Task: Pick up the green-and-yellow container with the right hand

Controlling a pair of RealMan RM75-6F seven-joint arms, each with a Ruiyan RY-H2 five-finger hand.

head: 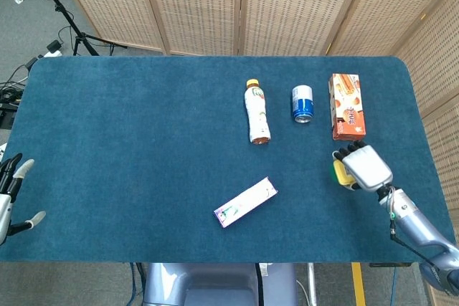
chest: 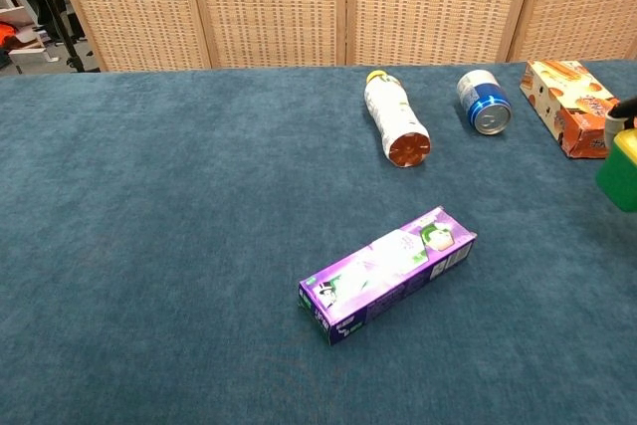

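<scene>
Lower right of head view: right hand (head: pixel 364 167) grasps green-and-yellow container (head: pixel 339 172), below orange carton (head: pixel 346 105), over blue surface (head: pixel 129 141). Left hand (head: pixel 8 198) at left edge, fingers spread, holding nothing.

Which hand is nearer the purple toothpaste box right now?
Right. The right hand, holding the green-and-yellow container, is a moderate way to the right of the purple toothpaste box. The left hand hangs at the table's far left edge, much farther off.
</scene>
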